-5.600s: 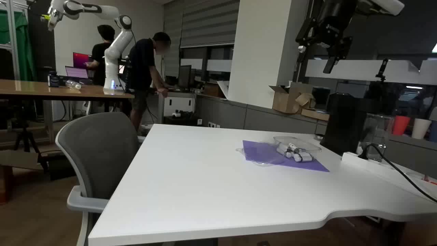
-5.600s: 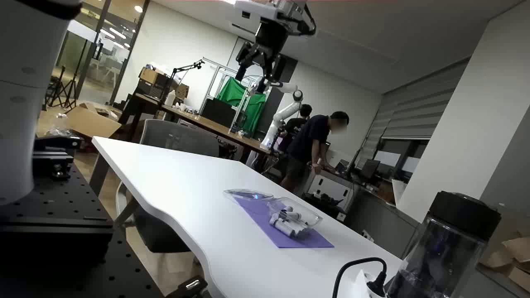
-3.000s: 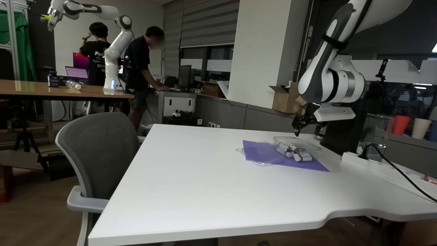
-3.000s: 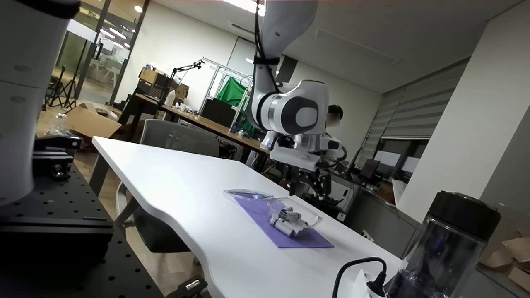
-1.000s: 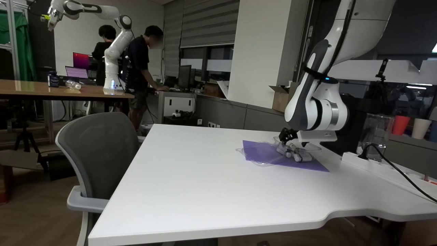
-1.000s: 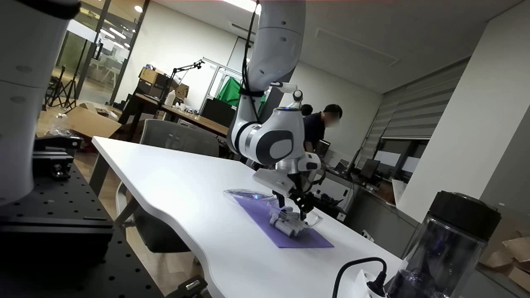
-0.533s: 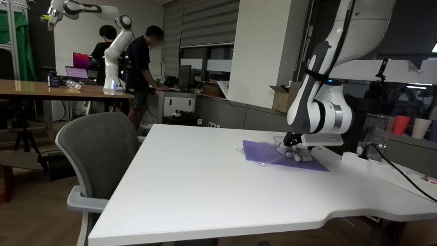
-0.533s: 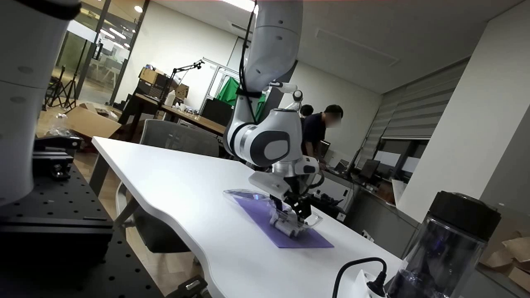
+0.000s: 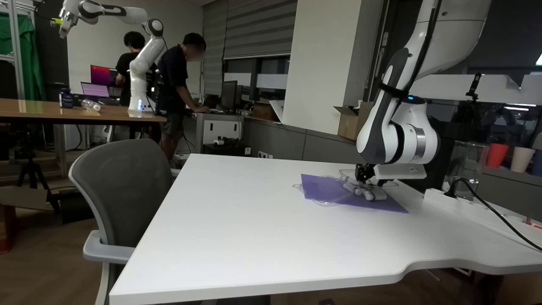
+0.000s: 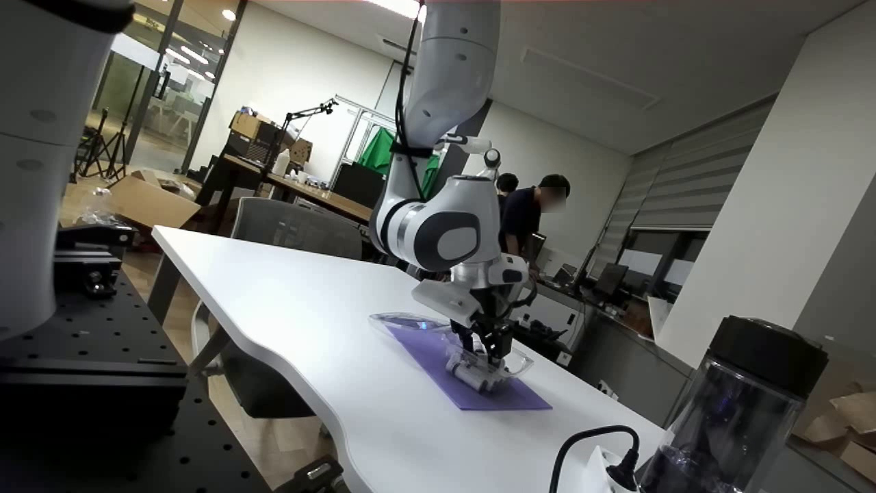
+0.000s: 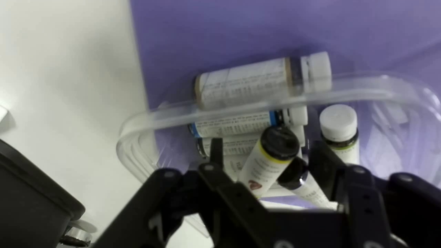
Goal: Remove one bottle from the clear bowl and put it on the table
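Note:
My gripper (image 11: 264,151) is open over the clear bowl (image 11: 365,93) in the wrist view. Between its fingers a white-labelled bottle (image 11: 263,168) with a yellow band and dark end tilts up, with gaps on both sides. A second dark-ended bottle (image 11: 310,189) lies close to the right finger; I cannot tell if they touch. Several white-capped bottles lie around them. One bottle (image 11: 244,81) lies partly across the bowl's rim line; I cannot tell if it is inside. In both exterior views the gripper (image 9: 372,182) (image 10: 480,344) is down among the bottles.
A purple cloth (image 9: 319,186) lies under the bowl on the white table (image 9: 254,228). A clear lid-like piece (image 10: 410,320) lies at the cloth's edge. A white power strip (image 9: 457,209) with a black cable and a black-lidded see-through container (image 10: 725,418) stand nearby.
My arm has come down from high above the table to the clear bowl. In the last half second the fingers have drawn somewhat closer together.

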Robot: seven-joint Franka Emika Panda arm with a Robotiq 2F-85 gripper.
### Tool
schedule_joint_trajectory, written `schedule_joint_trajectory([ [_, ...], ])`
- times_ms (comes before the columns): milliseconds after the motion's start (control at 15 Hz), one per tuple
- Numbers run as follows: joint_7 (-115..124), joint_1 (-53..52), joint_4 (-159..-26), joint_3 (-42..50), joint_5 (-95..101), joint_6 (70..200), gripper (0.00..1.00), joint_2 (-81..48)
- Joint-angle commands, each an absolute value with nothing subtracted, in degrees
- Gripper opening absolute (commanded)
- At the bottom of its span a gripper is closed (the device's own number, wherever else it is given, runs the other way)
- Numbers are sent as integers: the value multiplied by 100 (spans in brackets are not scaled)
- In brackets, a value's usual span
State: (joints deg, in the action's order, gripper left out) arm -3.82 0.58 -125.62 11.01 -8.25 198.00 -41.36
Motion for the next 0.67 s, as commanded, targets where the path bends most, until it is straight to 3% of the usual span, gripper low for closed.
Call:
schedule_joint_trajectory([
  [0,-217,10,-12677,1154,-820,19798,37,-3993],
  [333,-210,53,-12683,1124,-795,19789,3,-3973],
  [600,-321,93,-12709,981,-561,19787,7,-3683],
])
